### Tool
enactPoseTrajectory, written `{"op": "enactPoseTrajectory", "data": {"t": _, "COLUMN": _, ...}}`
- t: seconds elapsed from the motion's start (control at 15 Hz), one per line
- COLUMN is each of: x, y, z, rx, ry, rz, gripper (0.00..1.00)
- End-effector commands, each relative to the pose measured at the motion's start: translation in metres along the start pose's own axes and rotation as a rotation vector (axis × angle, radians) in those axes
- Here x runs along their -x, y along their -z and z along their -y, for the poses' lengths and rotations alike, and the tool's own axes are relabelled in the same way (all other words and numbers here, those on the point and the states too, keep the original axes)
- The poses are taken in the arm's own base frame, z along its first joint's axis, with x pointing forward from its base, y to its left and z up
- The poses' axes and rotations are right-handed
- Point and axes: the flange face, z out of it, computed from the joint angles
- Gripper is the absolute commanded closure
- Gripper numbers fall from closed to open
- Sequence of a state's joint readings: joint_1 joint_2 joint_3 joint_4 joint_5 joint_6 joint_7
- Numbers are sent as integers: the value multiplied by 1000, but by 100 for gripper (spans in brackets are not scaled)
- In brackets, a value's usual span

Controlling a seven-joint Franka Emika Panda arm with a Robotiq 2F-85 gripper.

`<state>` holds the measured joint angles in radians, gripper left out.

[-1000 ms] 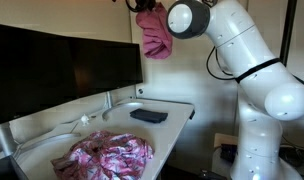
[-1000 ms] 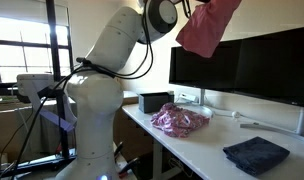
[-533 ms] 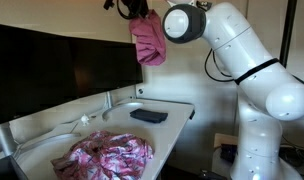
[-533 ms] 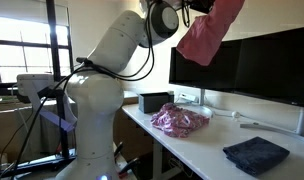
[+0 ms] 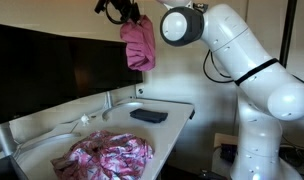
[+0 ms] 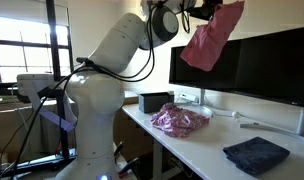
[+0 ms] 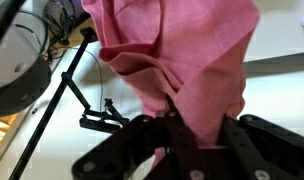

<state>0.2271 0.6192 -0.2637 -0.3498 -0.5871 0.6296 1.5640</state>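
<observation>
Hanging below the gripper (image 5: 130,13), which clamps its top, the pink cloth (image 5: 139,45) sits well above the floral fabric heap (image 5: 110,155) and dark folded cloth (image 5: 148,116).

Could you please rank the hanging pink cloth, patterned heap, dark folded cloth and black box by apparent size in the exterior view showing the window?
1. hanging pink cloth, largest
2. dark folded cloth and patterned heap: about alike, unranked; the dark one sits nearer the camera
3. black box, smallest
</observation>
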Motion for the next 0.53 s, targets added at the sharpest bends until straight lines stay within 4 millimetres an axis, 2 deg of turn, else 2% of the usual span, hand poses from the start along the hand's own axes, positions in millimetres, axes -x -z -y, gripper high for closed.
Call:
{"op": "enactPoseTrajectory", "data": {"t": 0.0, "x": -2, "y": 2, "z": 16, "rx": -71, "ry": -67, "rz": -4, "gripper": 93}}
{"op": "enactPoseTrajectory", "data": {"t": 0.27, "x": 4, "y": -2, "z": 29, "rx": -93, "ry": -101, "rz": -24, "gripper": 93}}
{"op": "enactPoseTrajectory", "data": {"t": 0.33, "x": 6, "y": -4, "z": 31, "rx": -85, "ry": -110, "rz": -26, "gripper": 53}}
{"op": "enactPoseTrajectory", "data": {"t": 0.4, "x": 7, "y": -5, "z": 32, "rx": -81, "ry": -107, "rz": -31, "gripper": 53}}
{"op": "enactPoseTrajectory", "data": {"t": 0.47, "x": 9, "y": -6, "z": 33, "rx": -78, "ry": -109, "rz": -35, "gripper": 47}}
